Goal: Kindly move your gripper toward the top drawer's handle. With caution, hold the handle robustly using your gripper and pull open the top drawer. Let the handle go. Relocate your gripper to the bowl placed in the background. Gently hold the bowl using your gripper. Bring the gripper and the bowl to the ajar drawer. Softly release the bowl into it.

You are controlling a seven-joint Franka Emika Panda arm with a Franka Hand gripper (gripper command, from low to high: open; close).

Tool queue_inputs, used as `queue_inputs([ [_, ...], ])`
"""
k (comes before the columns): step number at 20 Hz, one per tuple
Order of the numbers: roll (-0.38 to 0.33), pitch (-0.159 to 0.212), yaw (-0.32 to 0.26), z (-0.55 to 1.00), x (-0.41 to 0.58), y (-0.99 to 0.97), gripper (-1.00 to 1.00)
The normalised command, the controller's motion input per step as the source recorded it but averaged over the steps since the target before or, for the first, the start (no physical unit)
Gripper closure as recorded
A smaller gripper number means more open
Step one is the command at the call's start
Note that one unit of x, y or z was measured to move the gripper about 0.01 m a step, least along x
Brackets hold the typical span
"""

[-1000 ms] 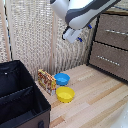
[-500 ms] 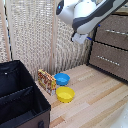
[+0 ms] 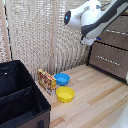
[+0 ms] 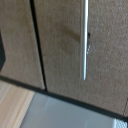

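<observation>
Up by the dresser, the arm held the gripper in view, and its fingers stood apart. Close before the wrist camera ran the handle [image 4: 84, 40] on what was probably the top drawer [image 4: 60, 45]; a skewed approach could glance off that slim bar. On the wooden surface, the bowl [image 3: 62, 78] stood close to a yellow bowl [image 3: 65, 94], with a dark bin [image 3: 20, 100] near.

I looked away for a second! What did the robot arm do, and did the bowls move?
The arm swung toward the exterior view's right, closer to the dresser's drawers; nothing was grabbed. The blue bowl, yellow bowl and black bin stayed put.
</observation>
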Motion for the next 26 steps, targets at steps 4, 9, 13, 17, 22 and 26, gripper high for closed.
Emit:
queue_inputs([
  [4,-0.183,0.000,0.120,-0.10,-0.060,-0.62,-1.00],
  [9,-0.169,0.000,0.171,-0.08,-0.005,-0.52,-1.00],
  [13,-0.203,0.000,0.156,0.00,-0.090,-0.47,-1.00],
  [17,-0.118,0.016,0.148,0.03,-0.112,-0.53,-1.00],
  [22,0.028,0.041,0.101,0.02,-0.010,-0.41,1.00],
  [26,0.009,0.000,0.000,0.00,0.005,-0.15,1.00],
])
